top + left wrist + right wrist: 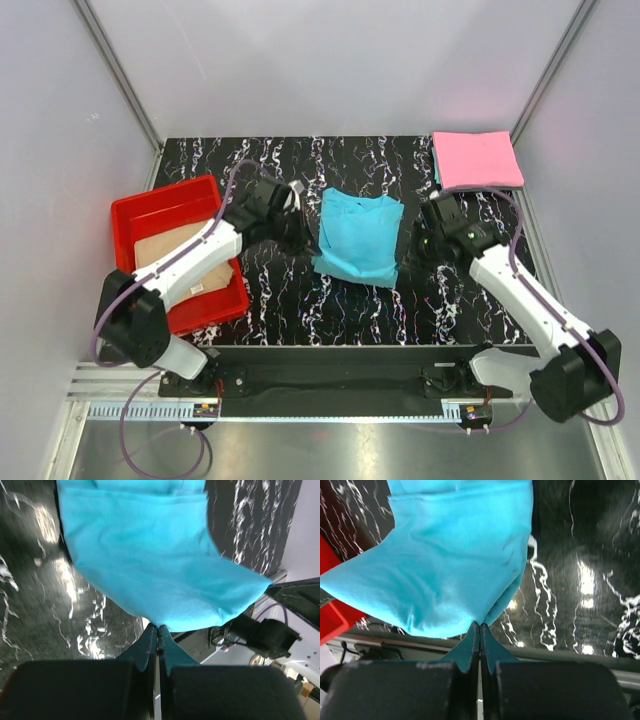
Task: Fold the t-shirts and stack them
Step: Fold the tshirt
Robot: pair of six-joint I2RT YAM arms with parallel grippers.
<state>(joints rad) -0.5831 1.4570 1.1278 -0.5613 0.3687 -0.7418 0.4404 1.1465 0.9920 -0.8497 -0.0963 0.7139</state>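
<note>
- The blue shirt (358, 238) lies part-folded at the table's centre, its near end lifted off the surface by both grippers.
- The left gripper (159, 631) holds the shirt's edge at its 9 o'clock side; the jaws are pressed together on a thin pinch of cloth.
- The right gripper (480, 628) does the same at the 3 o'clock side, jaws closed on the hem, with the cloth sagging between the two holds.
- The pink shirt (476, 159) sits folded flat at the table's 1 o'clock corner, well apart from the blue one.
- The tan shirt (175, 262) lies in the red tray (160, 205) at 9 o'clock, partly under the left arm, not yet folded as far as I can tell.
- Risk: each hold takes only a little cloth, so a quick pull could let a corner slip out and drop the fold.
- Risk: if one arm travels ahead of the other, the fold is likely to land skewed or wrinkled.
- Risk: the jaws may hold only some of the layers; loose layers could peel away and open the earlier folds.
- Risk: carrying the shirt low towards 1 o'clock could drag it and bunch it.
- The table (300, 310) is black with white marbling and glossy; it throws back bright glare in both wrist views, and cloth should slide on it easily.
- White walls (300, 60) with metal posts close in the far and side edges.
</note>
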